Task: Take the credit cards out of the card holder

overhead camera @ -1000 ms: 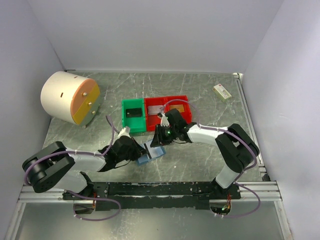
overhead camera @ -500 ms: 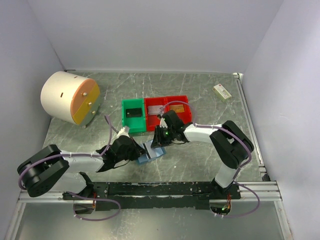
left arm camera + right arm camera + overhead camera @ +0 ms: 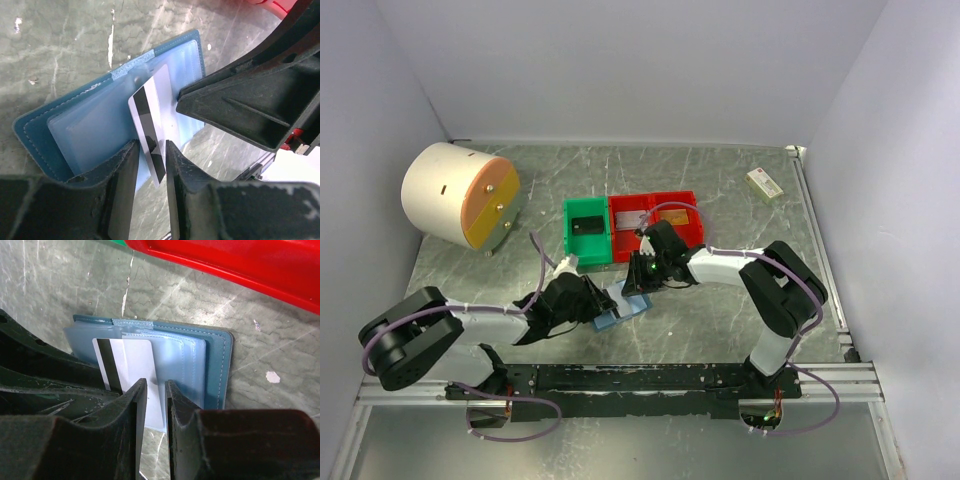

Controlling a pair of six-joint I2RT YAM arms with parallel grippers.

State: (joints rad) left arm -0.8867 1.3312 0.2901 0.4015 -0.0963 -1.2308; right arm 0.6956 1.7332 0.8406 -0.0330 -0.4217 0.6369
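Note:
The blue card holder (image 3: 610, 320) lies open on the table between both arms, its clear sleeves up (image 3: 90, 130) (image 3: 220, 365). One credit card (image 3: 150, 110) (image 3: 132, 360), white with a black stripe, sticks partway out of a sleeve. My left gripper (image 3: 150, 146) (image 3: 597, 306) straddles the card's free end, open, with a thin gap on each side of the card. My right gripper (image 3: 156, 384) (image 3: 636, 284) comes from the opposite side. Its fingers stand nearly together on the holder's sleeves beside the card. Any other cards are hidden.
A green bin (image 3: 586, 232) and two red bins (image 3: 655, 215) stand just behind the holder, close to the right wrist. A white cylinder with an orange face (image 3: 455, 195) lies at the far left. A small cream box (image 3: 764, 182) sits at the back right.
The right gripper has barely moved over the holder. The left arm has barely moved. The holder stays where it was.

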